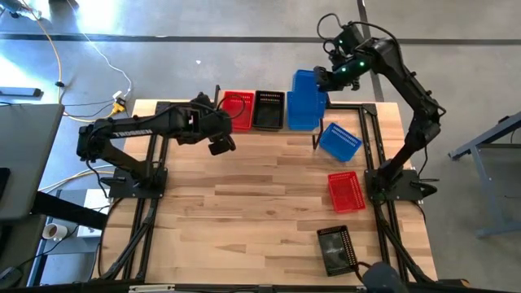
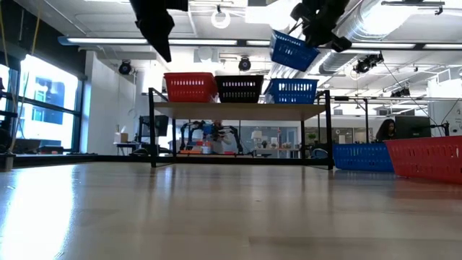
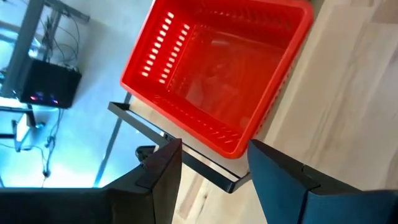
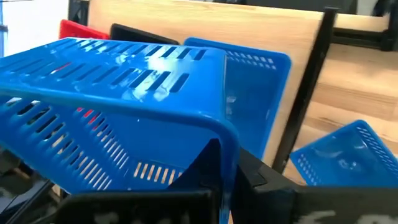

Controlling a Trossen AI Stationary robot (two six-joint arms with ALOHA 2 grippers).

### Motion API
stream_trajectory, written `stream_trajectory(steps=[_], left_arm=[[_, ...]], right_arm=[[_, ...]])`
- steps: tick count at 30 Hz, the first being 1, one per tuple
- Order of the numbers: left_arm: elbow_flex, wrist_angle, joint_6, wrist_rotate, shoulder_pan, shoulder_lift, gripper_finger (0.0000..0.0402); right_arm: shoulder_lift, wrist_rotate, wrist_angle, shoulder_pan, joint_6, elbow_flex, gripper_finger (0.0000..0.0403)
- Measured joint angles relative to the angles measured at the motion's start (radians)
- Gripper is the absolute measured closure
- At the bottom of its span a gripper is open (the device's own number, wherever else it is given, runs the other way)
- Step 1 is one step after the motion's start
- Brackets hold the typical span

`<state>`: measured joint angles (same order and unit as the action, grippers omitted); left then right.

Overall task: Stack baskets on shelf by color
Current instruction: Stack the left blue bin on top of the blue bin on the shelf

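Right claw (image 1: 326, 79) clamping rim of blue basket (image 2: 292, 49), holding it tilted in air above blue basket on shelf (image 2: 293, 91). Left claw (image 3: 214, 168) partly open, gripping nothing, hovering just beside red basket on shelf (image 3: 214, 68). Shelf (image 2: 238, 110) carrying three baskets in row: red, black (image 1: 268, 109), blue. Lying on surface (image 1: 244, 212): one blue basket (image 1: 339, 141), one red basket (image 1: 345, 191), one black basket (image 1: 335, 248). Visible count: three blue, two red, two black.

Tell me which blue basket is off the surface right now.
The one held by the right gripper, tilted above the shelf; the held blue basket hangs over the shelf's blue basket.
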<state>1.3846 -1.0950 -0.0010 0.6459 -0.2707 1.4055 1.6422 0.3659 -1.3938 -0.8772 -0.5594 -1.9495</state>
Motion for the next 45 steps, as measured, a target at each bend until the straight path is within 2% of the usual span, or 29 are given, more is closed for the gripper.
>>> stream_trajectory(steps=[15,25,29,36,45], left_arm=[[0.0,0.0,0.08,-0.015,-0.05,0.001,0.0229],[0.0,0.0,0.142,-0.019,-0.087,0.001,0.0229],[0.0,0.0,0.153,-0.055,-0.106,0.001,0.0229],[0.0,0.0,0.17,-0.122,-0.136,0.001,0.0229],[0.0,0.0,0.17,-0.122,-0.142,0.001,0.0229]], right_arm=[[-0.001,-0.014,0.075,0.001,-0.096,0.0,0.0403],[-0.001,-0.014,0.129,0.083,-0.179,0.0,0.0403],[-0.001,-0.018,0.136,0.099,-0.182,-0.027,0.0403],[0.001,-0.021,-0.003,0.029,-0.151,-0.048,0.0403],[0.059,-0.033,-0.044,0.041,-0.08,-0.048,0.0403]])
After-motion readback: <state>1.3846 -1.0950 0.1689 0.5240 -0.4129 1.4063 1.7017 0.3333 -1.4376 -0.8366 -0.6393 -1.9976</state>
